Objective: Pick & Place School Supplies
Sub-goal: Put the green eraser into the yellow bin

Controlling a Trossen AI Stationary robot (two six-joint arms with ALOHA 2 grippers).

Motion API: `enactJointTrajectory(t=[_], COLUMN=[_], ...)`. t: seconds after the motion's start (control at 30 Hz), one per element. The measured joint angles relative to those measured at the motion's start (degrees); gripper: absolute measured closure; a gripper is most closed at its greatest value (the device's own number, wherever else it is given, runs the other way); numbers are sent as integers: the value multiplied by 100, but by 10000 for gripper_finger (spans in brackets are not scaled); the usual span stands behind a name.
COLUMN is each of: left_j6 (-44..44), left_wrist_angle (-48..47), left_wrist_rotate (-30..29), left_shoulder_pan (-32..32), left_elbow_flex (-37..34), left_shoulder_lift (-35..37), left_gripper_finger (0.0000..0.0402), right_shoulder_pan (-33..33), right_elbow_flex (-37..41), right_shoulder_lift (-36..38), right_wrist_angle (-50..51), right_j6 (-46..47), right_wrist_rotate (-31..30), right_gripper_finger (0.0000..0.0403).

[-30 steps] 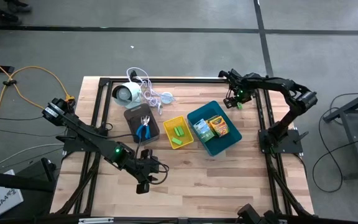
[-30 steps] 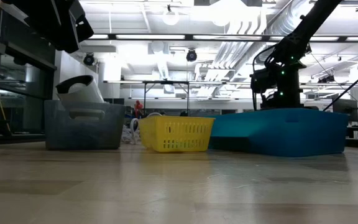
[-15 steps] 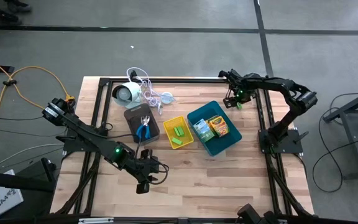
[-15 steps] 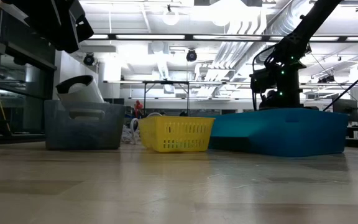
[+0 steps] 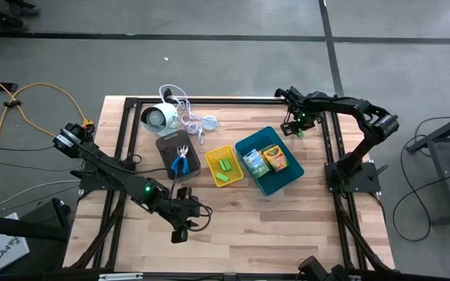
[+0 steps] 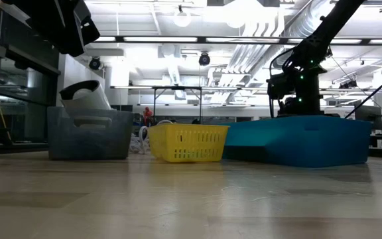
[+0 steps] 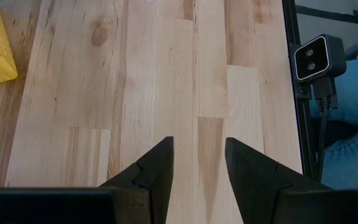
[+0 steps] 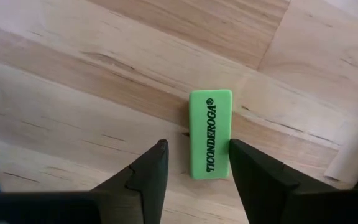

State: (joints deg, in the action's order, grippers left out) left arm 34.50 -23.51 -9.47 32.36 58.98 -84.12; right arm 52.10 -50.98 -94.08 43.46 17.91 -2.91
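A bright-green eraser block [image 8: 210,134] with dark lettering lies flat on the wooden table, near the far right corner. My right gripper [image 8: 196,146] hangs over it pointing down, open, with one finger on each long side of the block; in the high view it [image 5: 297,129] stands just beyond the blue tray [image 5: 286,181]. My left gripper [image 7: 199,142] is open over bare wood near the front edge [image 5: 180,232]. More green blocks [image 5: 225,166] lie in the yellow tray [image 5: 213,156]. My right gripper comes at the green block from above, fingers along its two long sides. One finger [image 8: 244,158] stands right at the block's long edge [image 8: 229,140]; I cannot tell whether it touches. The other finger is clearly apart from it. The block lies flat on the table.
A grey tray [image 5: 166,145] holds a blue-handled tool [image 5: 181,162]. The blue tray holds green and orange printed packs [image 5: 266,160]. A white round device with a cord [image 5: 161,117] sits at the far left. A black frame rail [image 5: 209,100] runs along the far edge.
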Motion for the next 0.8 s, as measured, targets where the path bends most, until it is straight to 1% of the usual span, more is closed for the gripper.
enactJointTrajectory(t=[0.2,0.43,0.6,0.8], left_j6=[0,0,0,0], left_wrist_angle=[0,2,10,163], left_wrist_rotate=[0,0,0,0], left_shoulder_pan=[2,1,1,0], left_elbow_flex=[0,0,0,0], left_shoulder_lift=[0,0,0,0], left_gripper_finger=[260,260,260,260], right_shoulder_pan=[0,0,13,82], right_elbow_flex=[0,0,0,0], right_shoulder_lift=[0,0,0,0], right_wrist_angle=[-3,67,75,78], right_j6=[-32,-529,-787,-905], right_wrist_rotate=[1,3,-316,-231], right_gripper_finger=[241,240,240,240])
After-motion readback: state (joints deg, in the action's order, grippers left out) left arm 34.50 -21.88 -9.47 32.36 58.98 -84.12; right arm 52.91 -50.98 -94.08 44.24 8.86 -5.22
